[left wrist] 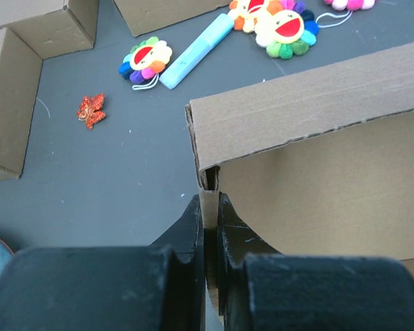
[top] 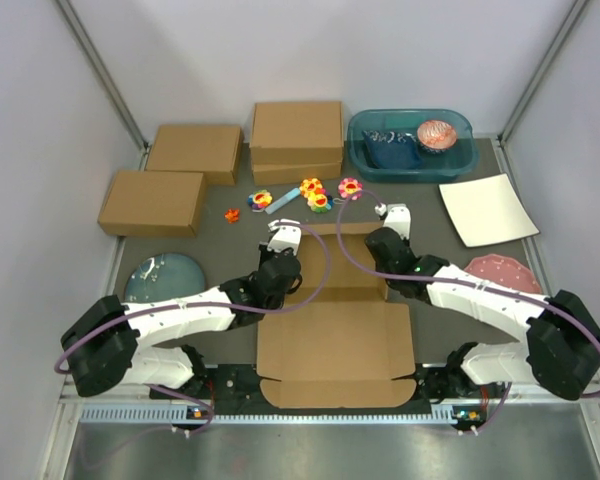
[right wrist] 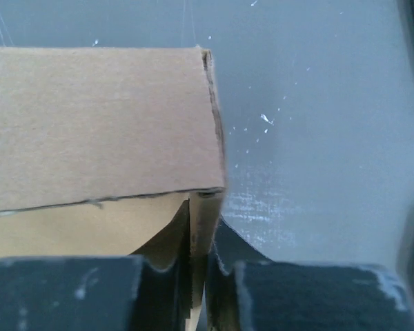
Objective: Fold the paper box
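Note:
The paper box point(top: 335, 345) is a brown cardboard die-cut piece lying in front of the arm bases, its far part folded up into walls. My left gripper point(top: 285, 262) is shut on the box's left side wall; in the left wrist view the gripper point(left wrist: 210, 207) pinches that thin wall point(left wrist: 208, 207) below the far wall point(left wrist: 310, 103). My right gripper point(top: 385, 262) is shut on the right side wall; in the right wrist view the gripper point(right wrist: 200, 224) clamps the wall's edge point(right wrist: 201, 221) under the far wall point(right wrist: 103, 124).
Four ready-made brown boxes point(top: 195, 150) point(top: 152, 202) point(top: 296, 140) stand at the back left and back middle. Flower toys point(top: 315, 195), a light blue stick point(top: 280, 203) and a red trinket point(top: 233, 214) lie behind the box. A teal bin point(top: 410, 142), white sheet point(top: 487, 210), pink plate point(top: 500, 272) and blue plate point(top: 162, 277) lie around.

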Robot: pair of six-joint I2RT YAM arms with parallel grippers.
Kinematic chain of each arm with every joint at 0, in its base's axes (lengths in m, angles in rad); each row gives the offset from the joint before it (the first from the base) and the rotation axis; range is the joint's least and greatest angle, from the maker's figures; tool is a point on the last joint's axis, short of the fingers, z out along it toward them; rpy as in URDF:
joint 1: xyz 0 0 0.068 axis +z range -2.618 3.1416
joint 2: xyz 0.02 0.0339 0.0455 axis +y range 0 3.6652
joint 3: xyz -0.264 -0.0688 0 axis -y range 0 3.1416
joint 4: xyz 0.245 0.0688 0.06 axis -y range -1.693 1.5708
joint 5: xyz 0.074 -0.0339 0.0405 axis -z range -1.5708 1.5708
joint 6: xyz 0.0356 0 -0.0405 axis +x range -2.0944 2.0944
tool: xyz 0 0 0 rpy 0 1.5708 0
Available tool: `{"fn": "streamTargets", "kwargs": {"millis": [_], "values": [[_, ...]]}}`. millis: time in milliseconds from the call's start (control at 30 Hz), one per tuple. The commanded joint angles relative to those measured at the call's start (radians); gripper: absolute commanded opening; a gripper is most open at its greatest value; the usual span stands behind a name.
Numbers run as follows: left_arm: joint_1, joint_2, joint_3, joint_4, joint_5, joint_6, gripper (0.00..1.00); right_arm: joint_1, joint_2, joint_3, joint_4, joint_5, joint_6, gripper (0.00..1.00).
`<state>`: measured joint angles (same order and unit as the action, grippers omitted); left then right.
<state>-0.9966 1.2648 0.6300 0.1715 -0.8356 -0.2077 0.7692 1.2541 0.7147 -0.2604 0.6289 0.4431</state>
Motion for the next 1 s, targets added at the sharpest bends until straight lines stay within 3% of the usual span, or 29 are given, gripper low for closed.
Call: {"fn": "streamTargets", "kwargs": {"millis": [0,167,200,233,267,300,400,433,467,500,533,633,667,767,967], "values": [[-0.016,-0.022,-0.013,-0.021,0.032,0.045,0.0,-0.005,0.025,0.019,0.052,0.017,-0.021,0.0],[-0.016,-0.016,-0.01,-0.021,0.023,0.041,0.0,-0.005,-0.007,-0.014,0.058,0.026,-0.015,0.0],[-0.016,-0.015,-0.009,-0.017,0.02,0.039,0.0,-0.005,-0.015,-0.018,0.062,0.023,-0.015,0.13],[-0.016,-0.012,-0.007,-0.015,0.02,0.039,0.0,-0.005,-0.019,-0.02,0.061,0.023,-0.014,0.17],[-0.016,-0.007,-0.007,-0.012,0.02,0.039,0.0,-0.005,-0.018,-0.02,0.062,0.023,-0.018,0.15],[-0.016,-0.004,-0.006,-0.012,0.02,0.034,0.0,-0.005,-0.015,-0.018,0.059,0.031,-0.015,0.0],[-0.016,0.01,0.003,-0.012,0.02,0.03,0.0,-0.007,-0.016,-0.018,0.044,0.025,-0.012,0.0],[-0.016,0.011,0.007,-0.016,0.017,0.025,0.0,-0.005,-0.024,-0.026,0.046,0.011,-0.007,0.03],[-0.016,0.013,0.005,-0.02,0.015,0.022,0.0,-0.005,-0.034,-0.029,0.046,0.005,-0.004,0.16],[-0.016,0.013,0.005,-0.021,0.015,0.019,0.0,-0.007,-0.053,-0.034,0.047,-0.001,0.0,0.21],[-0.016,0.012,0.005,-0.026,0.015,0.016,0.0,-0.005,-0.062,-0.037,0.046,-0.009,0.002,0.23],[-0.016,0.01,0.005,-0.038,0.018,0.002,0.02,-0.005,-0.082,-0.038,0.035,-0.015,0.0,0.1],[-0.016,0.008,0.005,-0.044,0.023,0.001,0.05,-0.005,-0.087,-0.041,0.03,-0.015,0.002,0.0],[-0.016,0.002,-0.009,-0.038,0.032,-0.001,0.0,-0.005,-0.101,-0.049,0.029,-0.024,0.006,0.0],[-0.016,-0.041,-0.064,0.048,0.018,0.013,0.0,0.008,-0.171,-0.101,0.108,-0.031,-0.021,0.0]]}}
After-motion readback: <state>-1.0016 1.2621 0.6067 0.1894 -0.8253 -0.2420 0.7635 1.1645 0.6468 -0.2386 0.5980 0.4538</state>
